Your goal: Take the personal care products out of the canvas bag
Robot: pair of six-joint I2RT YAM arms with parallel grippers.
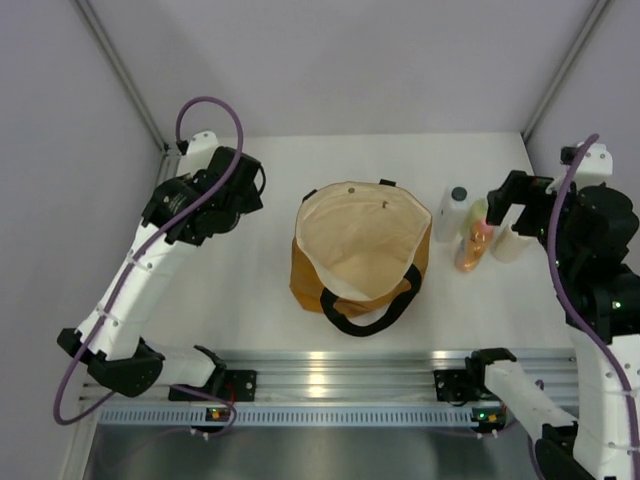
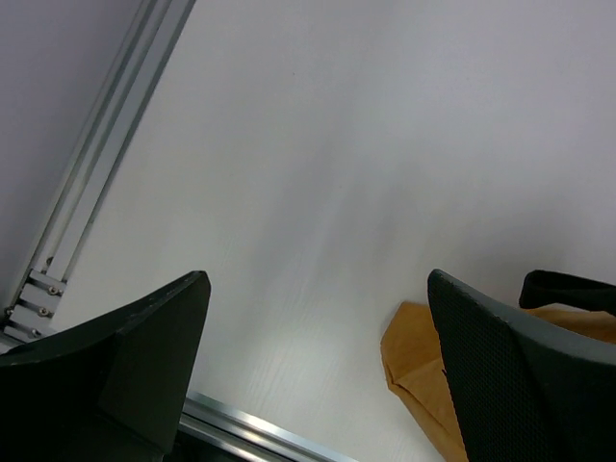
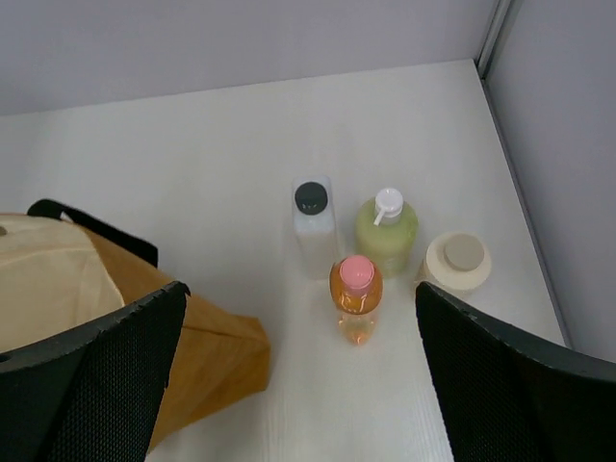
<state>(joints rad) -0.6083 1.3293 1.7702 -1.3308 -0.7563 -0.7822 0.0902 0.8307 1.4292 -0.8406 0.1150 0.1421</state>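
White table (image 1: 250,300), grey walls. Canvas bag (image 1: 350,250) mid-table, mouth open, nothing visible inside. Four bottles (image 3: 313,226) stand clustered just right of it. Left gripper (image 2: 318,289) and right gripper (image 3: 300,294) both spread wide, empty. Task looks unfinished; lower the right arm without clipping the orange bottle (image 3: 355,298). No legible labels.

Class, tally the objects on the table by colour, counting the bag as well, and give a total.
Whitish bottle with dark cap: 1
Yellow-green bottle with white cap: 1
Orange bottle with pink cap: 1
Beige wide-topped bottle: 1
Tan-orange canvas bag: 1
Total: 5
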